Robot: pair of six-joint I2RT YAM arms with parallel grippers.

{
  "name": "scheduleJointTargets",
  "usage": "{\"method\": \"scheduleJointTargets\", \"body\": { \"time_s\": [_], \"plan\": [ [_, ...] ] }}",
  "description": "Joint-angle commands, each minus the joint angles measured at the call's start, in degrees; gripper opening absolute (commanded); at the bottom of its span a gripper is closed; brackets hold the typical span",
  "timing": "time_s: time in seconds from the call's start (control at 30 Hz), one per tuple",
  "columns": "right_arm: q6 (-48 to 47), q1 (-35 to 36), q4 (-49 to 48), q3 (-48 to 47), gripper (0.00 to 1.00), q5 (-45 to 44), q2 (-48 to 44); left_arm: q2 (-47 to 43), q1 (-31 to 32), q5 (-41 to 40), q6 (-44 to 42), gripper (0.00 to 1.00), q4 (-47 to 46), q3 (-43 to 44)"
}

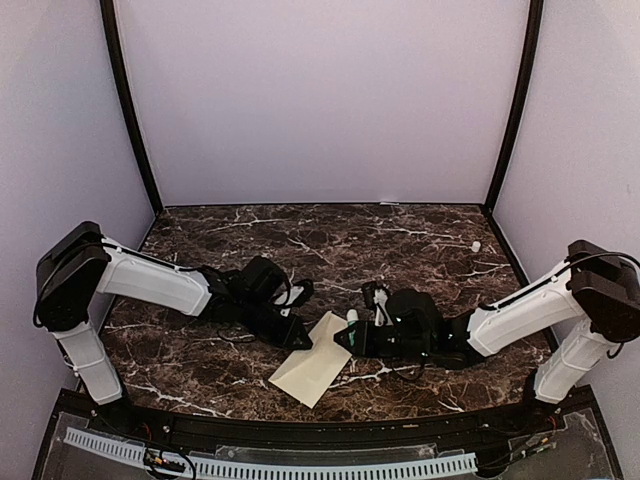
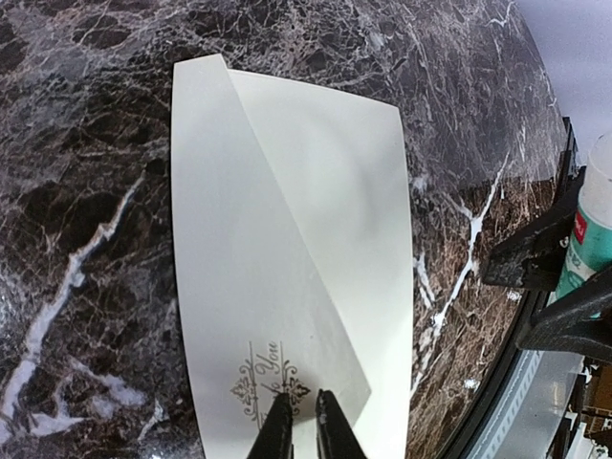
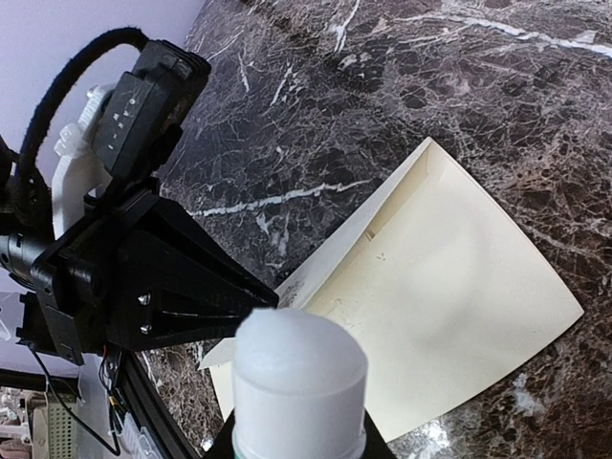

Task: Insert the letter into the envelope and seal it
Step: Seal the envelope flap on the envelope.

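The cream envelope [image 1: 312, 368] lies flat near the table's front edge, its pointed flap [image 2: 229, 239] folded over the body [image 3: 459, 287]. A "Thank You" emblem [image 2: 256, 375] sits near the flap's tip. My left gripper [image 2: 304, 413] rests right at that emblem, jaws all but shut with a thin slit and nothing between them; from above the left gripper [image 1: 298, 338] is at the middle of the envelope's left edge. My right gripper [image 3: 298, 446] is shut on a glue stick [image 3: 298, 378] with a white cap, held just right of the envelope [image 1: 352, 318]. The letter does not show in any view.
A small white object [image 1: 476, 244] lies at the far right of the dark marble table [image 1: 400, 240]. Lilac walls and black frame posts [image 1: 130, 110] close in the back and sides. The two arms nearly meet over the envelope.
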State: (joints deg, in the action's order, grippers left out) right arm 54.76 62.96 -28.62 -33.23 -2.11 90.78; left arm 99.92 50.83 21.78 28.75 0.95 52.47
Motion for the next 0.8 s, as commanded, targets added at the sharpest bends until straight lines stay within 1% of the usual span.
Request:
{"method": "scheduleJointTargets", "body": {
  "time_s": [0.0,0.23,0.5,0.77],
  "plan": [
    [-0.37,-0.49,-0.96,-2.05,0.00,0.16,-1.08,1.46,0.41,0.59,0.38,0.08,-2.43,-0.49],
    [-1.75,-0.47,1.63,-4.46,0.00,0.32,-1.09,2.88,0.49,0.23,-0.23,0.07,-3.14,-1.49],
    [-1.22,-0.48,-0.02,-5.97,0.00,1.86,2.23,3.62,0.51,-0.93,-0.19,0.06,-3.77,-4.19],
    [-2.09,-0.53,1.29,-9.65,0.00,3.93,6.58,2.51,0.66,-0.29,0.94,0.05,-5.59,-6.51]
  ]
}}
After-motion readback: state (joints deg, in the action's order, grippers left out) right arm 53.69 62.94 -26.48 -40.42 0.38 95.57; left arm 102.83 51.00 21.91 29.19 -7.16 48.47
